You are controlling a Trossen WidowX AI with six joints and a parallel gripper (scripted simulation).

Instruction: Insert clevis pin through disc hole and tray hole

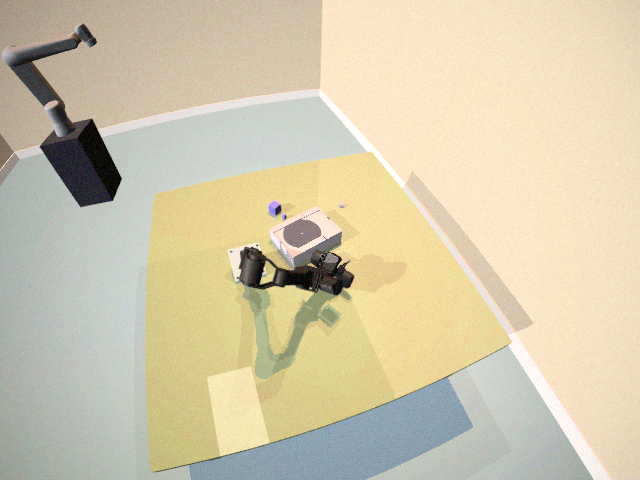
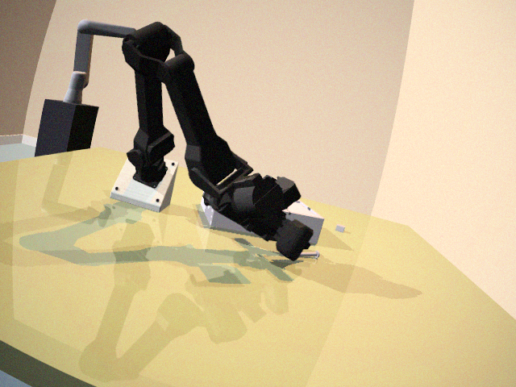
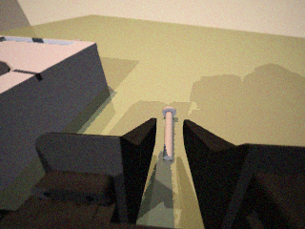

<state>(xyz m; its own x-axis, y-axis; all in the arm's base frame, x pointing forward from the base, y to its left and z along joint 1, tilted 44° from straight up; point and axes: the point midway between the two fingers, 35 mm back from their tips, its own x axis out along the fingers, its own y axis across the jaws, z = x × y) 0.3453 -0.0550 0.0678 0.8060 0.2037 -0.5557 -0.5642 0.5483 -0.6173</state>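
While the dark arm (image 1: 297, 277) (image 2: 195, 112) is reaching across the yellow tabletop (image 1: 196, 320) (image 2: 396, 333) (image 3: 229, 57) in the top view, the disc (image 1: 292, 233) (image 3: 3, 68) is lying flat in the tray (image 1: 330, 227) (image 2: 310, 226) (image 3: 57, 95), showing as a wide, dark grey round with a small light dot at its middle. The tray is presenting a pale pinkish top with thin dark lines, and its side is catching shade. A purple cube (image 1: 274, 208) and a smaller purple block (image 1: 283, 217) are resting near one edge of the tray, and a small pale block (image 1: 341, 205) (image 2: 339, 228) is sitting apart from it. In the exterior view, the arm is standing on a tilted white base plate (image 2: 125, 193) and hiding much of the tray; the steel pin (image 2: 310, 254) (image 3: 169, 134) is poking out beyond the gripper, roughly level and low by the tabletop, outside the tray. In the wrist view, the fingers are standing apart, with a gap showing on each side of the pin. Its slim, smooth shank is looking pinkish, and its round, flat, silvery head is pointing away from the camera. Whether it is touching the tabletop is staying unclear.
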